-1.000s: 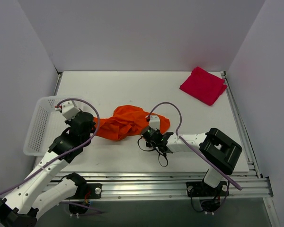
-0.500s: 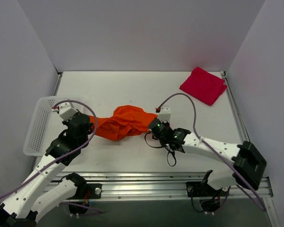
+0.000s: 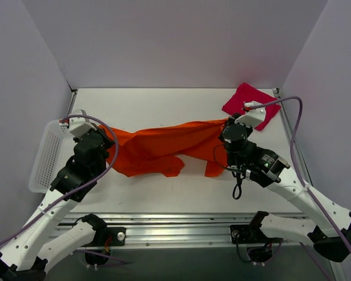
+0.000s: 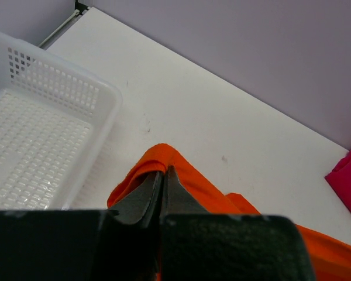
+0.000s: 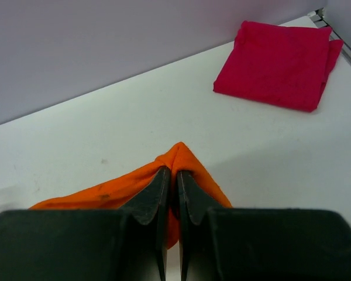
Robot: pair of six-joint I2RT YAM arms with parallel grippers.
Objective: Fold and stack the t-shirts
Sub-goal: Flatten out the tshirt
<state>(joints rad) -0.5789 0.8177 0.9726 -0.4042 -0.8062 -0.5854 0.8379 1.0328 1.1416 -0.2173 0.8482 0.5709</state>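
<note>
One shirt is on the white table (image 3: 164, 105) and another is held up over it. The orange shirt (image 3: 164, 149) is stretched in a long band across the middle, running from about 9 o'clock to about 3 o'clock in the overhead view. Its far edge is pulled fairly straight and loose cloth hangs toward 6 o'clock.

The left gripper (image 4: 164, 173) is pinched tight on a fold at the shirt's 9 o'clock end, its fingers almost meeting with cloth between them. The right gripper (image 5: 171, 173) is clamped the same way on a bunched peak of orange cloth at the 3 o'clock end.

The red shirt (image 3: 251, 105) lies folded into a neat square at the table's 1 o'clock corner, just past the right gripper and apart from the orange shirt. A white mesh basket (image 3: 47, 158) sits at the table's 9 o'clock edge, just beside the left gripper.
</note>
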